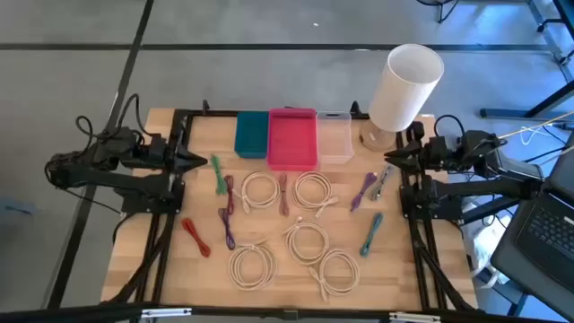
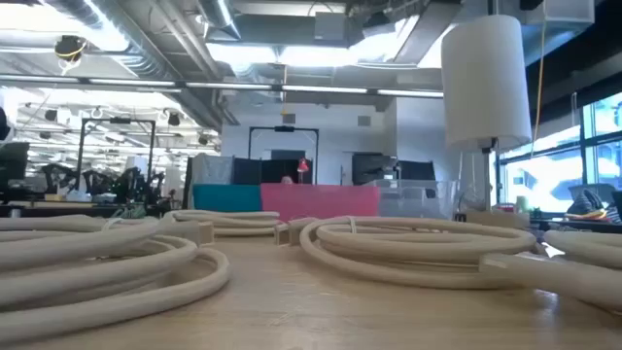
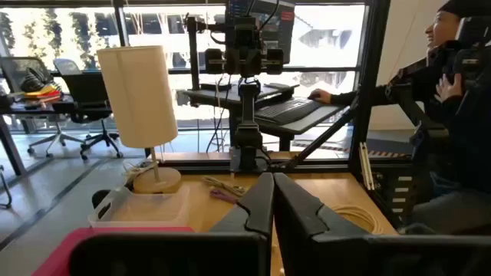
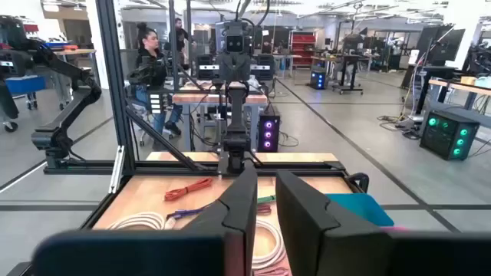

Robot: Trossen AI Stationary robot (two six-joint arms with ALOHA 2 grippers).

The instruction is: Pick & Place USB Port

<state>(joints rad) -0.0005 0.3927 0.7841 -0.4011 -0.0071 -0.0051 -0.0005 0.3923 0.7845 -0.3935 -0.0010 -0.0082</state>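
near edge: white cable coils (image 1: 309, 240) | mid tabletop: coloured cables (image 1: 371, 232) | far edge: teal, pink and clear bins (image 1: 292, 138) | my left hand (image 1: 199, 161) shut, empty, left edge | my right hand (image 1: 392, 159) slightly parted, empty, right edge | advice: choose one cable, descend squarely

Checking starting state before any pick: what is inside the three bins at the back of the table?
From above, the teal bin, pink bin and clear bin show only bare floors. The low view shows just their side walls, nothing inside.

Bright overhead light; low view foreground blurred.
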